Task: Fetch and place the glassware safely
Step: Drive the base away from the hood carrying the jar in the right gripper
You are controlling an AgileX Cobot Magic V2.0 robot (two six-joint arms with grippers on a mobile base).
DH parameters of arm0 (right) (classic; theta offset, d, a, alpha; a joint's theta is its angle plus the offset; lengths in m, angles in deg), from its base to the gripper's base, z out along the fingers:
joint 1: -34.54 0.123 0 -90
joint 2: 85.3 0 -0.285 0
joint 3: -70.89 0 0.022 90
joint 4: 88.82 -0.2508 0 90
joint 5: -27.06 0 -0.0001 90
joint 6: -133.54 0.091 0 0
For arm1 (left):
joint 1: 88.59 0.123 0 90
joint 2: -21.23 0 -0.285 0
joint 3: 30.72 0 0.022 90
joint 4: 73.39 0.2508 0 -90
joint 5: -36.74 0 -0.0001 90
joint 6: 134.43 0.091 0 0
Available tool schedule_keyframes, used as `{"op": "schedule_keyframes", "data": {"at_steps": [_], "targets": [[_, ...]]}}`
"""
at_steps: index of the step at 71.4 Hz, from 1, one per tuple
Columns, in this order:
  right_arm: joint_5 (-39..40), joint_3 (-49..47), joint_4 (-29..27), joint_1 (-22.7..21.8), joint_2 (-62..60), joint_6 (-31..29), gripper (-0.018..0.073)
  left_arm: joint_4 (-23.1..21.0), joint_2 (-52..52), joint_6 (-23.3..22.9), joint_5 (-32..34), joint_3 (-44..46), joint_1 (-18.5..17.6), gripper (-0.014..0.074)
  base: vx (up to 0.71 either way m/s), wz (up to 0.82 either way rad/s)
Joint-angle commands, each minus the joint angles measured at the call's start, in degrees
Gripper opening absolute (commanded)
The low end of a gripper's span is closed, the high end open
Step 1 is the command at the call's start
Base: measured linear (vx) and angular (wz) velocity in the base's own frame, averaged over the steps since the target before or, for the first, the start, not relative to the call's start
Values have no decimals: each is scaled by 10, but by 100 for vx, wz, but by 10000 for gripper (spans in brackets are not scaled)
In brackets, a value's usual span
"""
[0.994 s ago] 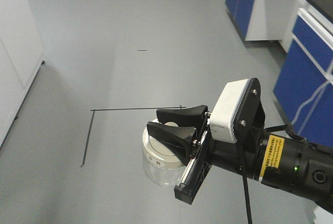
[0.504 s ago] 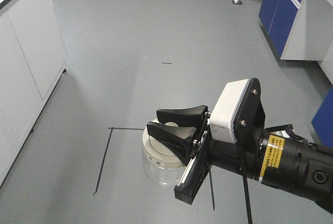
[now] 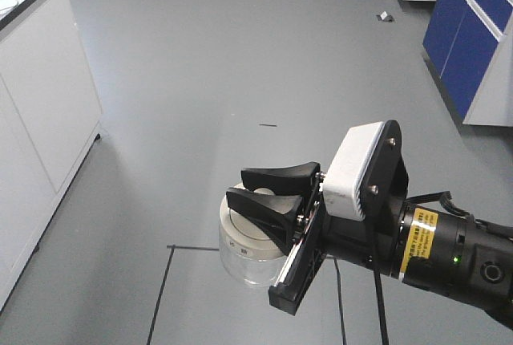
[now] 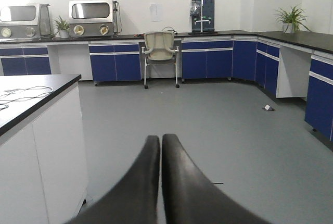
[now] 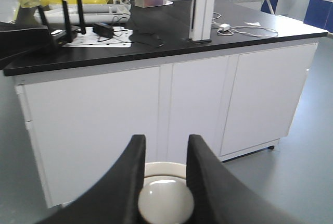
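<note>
Rolled on toward cabinet point(image 3: 48, 104). Still pinching jar point(image 3: 240, 261) with right gripper point(image 3: 238, 185); keeping left gripper point(image 4: 160, 138) pressed together.

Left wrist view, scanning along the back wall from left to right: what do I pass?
Glass-fronted benchtop chamber → small potted plant → second benchtop chamber → office chair → blue-backed apparatus on the counter → larger potted plant on the right-hand counter.
</note>
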Motion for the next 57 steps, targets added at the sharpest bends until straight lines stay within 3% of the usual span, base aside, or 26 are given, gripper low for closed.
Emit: {"op": "schedule_keyframes", "data": {"at_steps": [1,57], "targets": [[43,-18,-22,-1,-17,-4,0,-4,-5,-4,41,15,-3,-7,48,4],[44,-18,-22,-1,-17,-4,-1,-4,-5,-4,41,15,-3,-7,49,-3]]}}
